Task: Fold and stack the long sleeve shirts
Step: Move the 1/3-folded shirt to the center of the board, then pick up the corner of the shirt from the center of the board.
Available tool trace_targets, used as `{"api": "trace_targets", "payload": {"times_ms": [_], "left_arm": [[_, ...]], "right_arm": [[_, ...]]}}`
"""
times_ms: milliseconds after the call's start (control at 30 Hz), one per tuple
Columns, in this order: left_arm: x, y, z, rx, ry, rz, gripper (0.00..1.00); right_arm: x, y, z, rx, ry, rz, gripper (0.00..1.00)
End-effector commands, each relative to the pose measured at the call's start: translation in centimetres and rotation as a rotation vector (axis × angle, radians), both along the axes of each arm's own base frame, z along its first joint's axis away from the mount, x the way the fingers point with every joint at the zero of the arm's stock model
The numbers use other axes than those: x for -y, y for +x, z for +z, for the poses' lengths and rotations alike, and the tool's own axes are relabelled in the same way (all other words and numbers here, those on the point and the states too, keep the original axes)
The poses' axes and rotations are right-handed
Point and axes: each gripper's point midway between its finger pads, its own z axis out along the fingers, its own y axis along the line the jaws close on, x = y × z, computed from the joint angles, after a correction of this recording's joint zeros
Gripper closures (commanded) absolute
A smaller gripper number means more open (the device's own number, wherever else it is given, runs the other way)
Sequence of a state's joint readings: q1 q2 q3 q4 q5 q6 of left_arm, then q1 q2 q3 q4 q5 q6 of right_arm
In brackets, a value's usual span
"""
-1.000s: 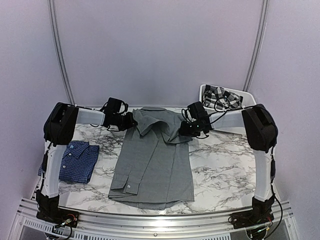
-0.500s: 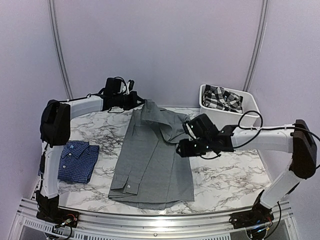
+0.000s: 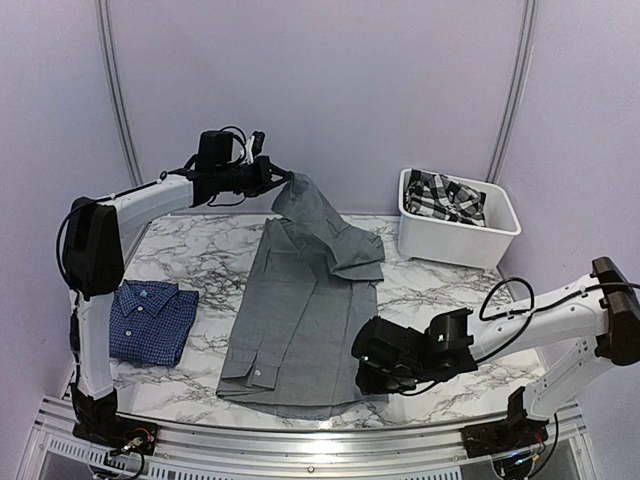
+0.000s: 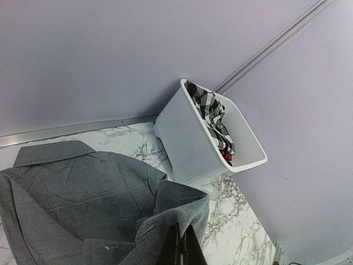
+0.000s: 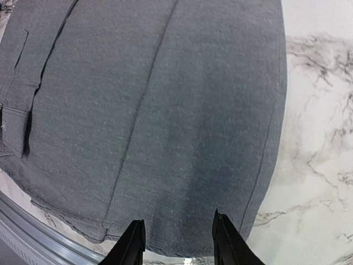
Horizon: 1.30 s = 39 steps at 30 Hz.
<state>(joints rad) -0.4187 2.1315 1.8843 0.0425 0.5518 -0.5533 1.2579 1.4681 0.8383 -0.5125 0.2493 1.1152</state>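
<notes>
The plain grey long sleeve shirt (image 3: 300, 320) lies lengthwise on the marble table, collar at the far end. The sleeve from its far right side is lifted off the table, pinched in my shut left gripper (image 3: 277, 180). In the left wrist view the fingertips (image 4: 177, 251) close together on a grey fold (image 4: 182, 212), with the collar (image 4: 52, 152) lying below. My right gripper (image 3: 362, 364) hovers over the shirt's near right hem, open, nothing between its fingers (image 5: 222, 237); grey cloth (image 5: 160, 110) fills that view. The dark blue checked shirt (image 3: 152, 320) lies folded at the left.
A white bin (image 3: 458, 232) holding black-and-white plaid cloth (image 3: 440, 192) stands at the back right, also in the left wrist view as the bin (image 4: 190, 146). The table's near metal edge (image 5: 22, 232) runs just below the hem. Bare marble (image 3: 450, 290) lies to the right.
My right arm has swung from the shirt's far right shoulder down to its near right hem. The left gripper has raised its pinched fold higher and farther back.
</notes>
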Motion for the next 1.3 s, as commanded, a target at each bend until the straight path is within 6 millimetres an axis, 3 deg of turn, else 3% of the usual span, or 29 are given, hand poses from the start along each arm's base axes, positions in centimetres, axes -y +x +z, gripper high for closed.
{"api": "trace_targets", "payload": {"times_ms": [0,333,733,800,867,1000,1100,1267], "left_arm": [[0.0,-1.5,4.1,0.062,-0.036,-0.029,1.00],[0.1,-1.5,5.1,0.085,-0.042,-0.027,1.00],[0.4,-1.5,5.6,0.093,-0.050,-0.031,1.00],[0.4,-1.4,5.8,0.098,-0.053,-0.031,1.00],[0.4,-1.4,6.0,0.100,-0.056,-0.030,1.00],[0.3,-1.3,7.0,0.117,-0.064,-0.021,1.00],[0.1,-1.1,8.4,0.145,-0.075,-0.012,1.00],[-0.8,-0.5,11.5,0.197,-0.103,0.017,1.00]], "right_arm": [[2.9,-1.5,-1.7,-0.030,-0.052,-0.165,0.64],[5.1,-2.8,-2.5,-0.049,-0.015,-0.226,0.69],[4.9,-3.0,-4.7,-0.065,-0.075,-0.210,0.71],[5.0,-3.0,-5.0,-0.065,-0.081,-0.213,0.73],[5.1,-3.0,-5.0,-0.065,-0.083,-0.214,0.82],[5.1,-2.7,-4.0,-0.044,-0.100,-0.211,1.00],[5.3,-2.0,-2.1,-0.003,-0.126,-0.216,1.00],[3.9,-0.9,1.2,0.058,-0.095,-0.184,1.00]]}}
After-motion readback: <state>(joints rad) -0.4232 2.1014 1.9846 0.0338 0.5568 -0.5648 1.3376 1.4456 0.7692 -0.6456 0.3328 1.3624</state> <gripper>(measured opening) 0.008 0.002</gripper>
